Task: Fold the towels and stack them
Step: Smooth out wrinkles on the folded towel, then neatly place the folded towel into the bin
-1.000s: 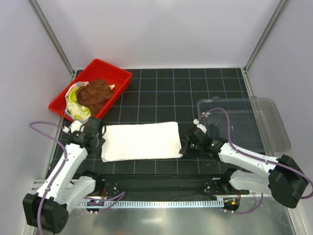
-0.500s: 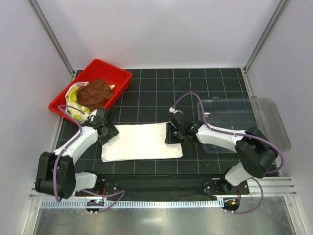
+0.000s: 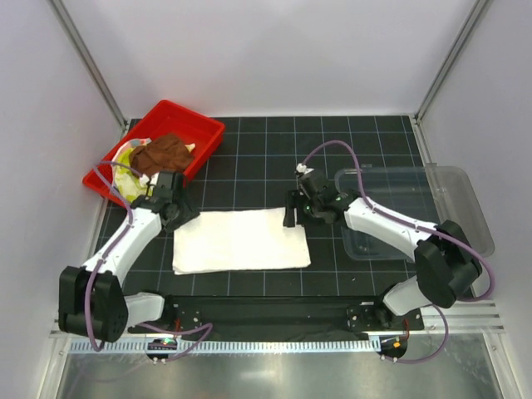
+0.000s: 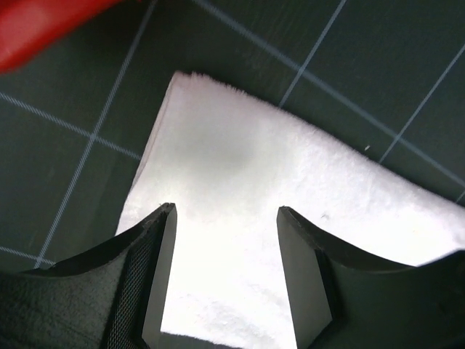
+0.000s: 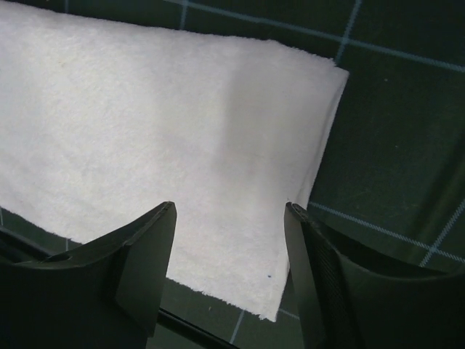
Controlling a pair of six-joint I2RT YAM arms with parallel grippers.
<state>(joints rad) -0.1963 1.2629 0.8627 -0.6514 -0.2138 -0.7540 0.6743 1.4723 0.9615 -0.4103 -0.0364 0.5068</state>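
Observation:
The large white towel (image 3: pixel 239 239) lies folded flat on the black gridded mat. My left gripper (image 3: pixel 184 218) is open over its far left corner, and the towel (image 4: pixel 290 182) fills the gap between the jaws in the left wrist view. My right gripper (image 3: pixel 290 214) is open over the far right corner; the right wrist view shows the towel (image 5: pixel 145 116) under the jaws. The brown towel (image 3: pixel 164 157) lies on the yellow-green crocodile towel (image 3: pixel 126 170) in the red tray (image 3: pixel 195 125). The light-blue towel is out of view.
The red tray stands at the far left, just behind my left arm. A clear plastic bin (image 3: pixel 449 208) stands at the right, with my right arm crossing its near left corner. White walls enclose the mat.
Both grippers have moved from the towel's left and right sides away from me to its far corners. The towel's near edge has not shifted; the towel stays flat.

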